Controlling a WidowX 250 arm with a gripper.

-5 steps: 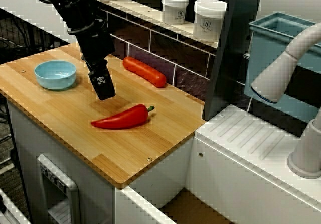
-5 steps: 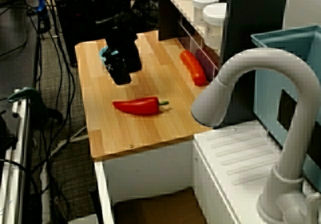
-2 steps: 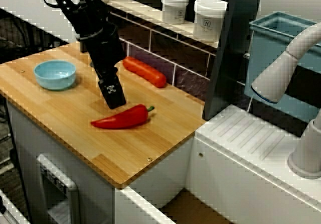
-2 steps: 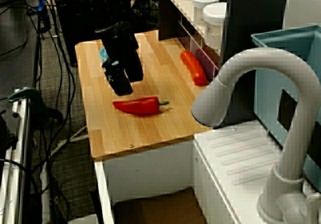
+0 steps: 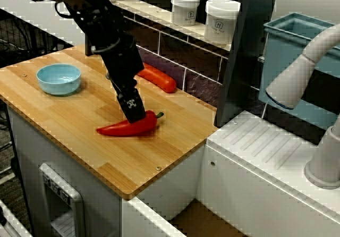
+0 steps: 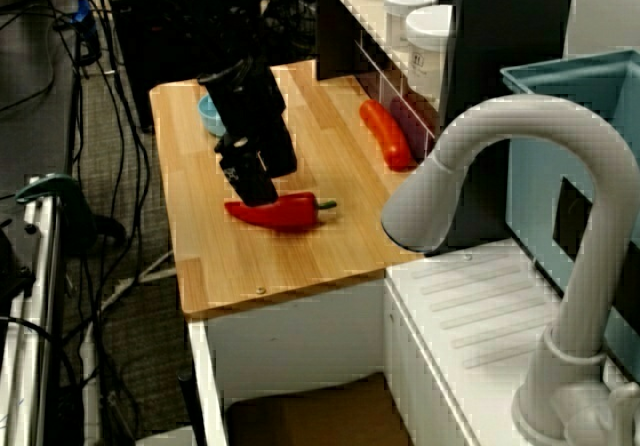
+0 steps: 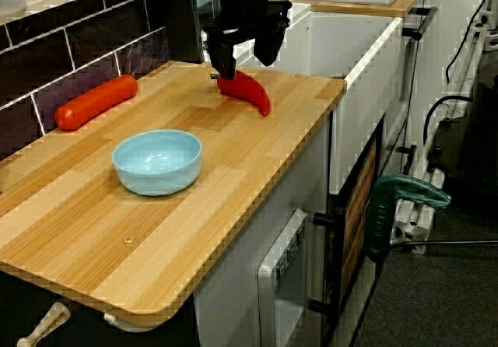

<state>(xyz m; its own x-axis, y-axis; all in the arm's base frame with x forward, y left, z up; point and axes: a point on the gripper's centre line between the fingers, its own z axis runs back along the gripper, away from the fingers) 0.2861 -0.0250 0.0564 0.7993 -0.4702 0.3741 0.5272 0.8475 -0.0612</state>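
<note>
**Black robot gripper (image 7: 243, 65) low over a long red pointed pepper (image 5: 119, 128)**

We are looking at the gripper hanging just above the pepper. The pepper is lying on its side near the sink end of the pale wooden bench (image 5: 122, 157), with its green stem pointing toward the sink end. In the view along the bench from the bowl end, the 2 fingers (image 7: 222, 55) are standing apart, 1 on each side of the pepper's stem half, so we are reading them as spread and not clamped. We cannot tell whether either finger is touching the skin. The light blue round bowl (image 5: 58, 78) is sitting well apart, toward the other end of the bench. The smooth orange-red sausage-shaped piece (image 5: 156, 76) is lying against the dark tiled wall (image 5: 202, 83), behind the gripper. 2 white lidded jars (image 5: 185, 8) are standing on the ledge above the tiles.
</note>
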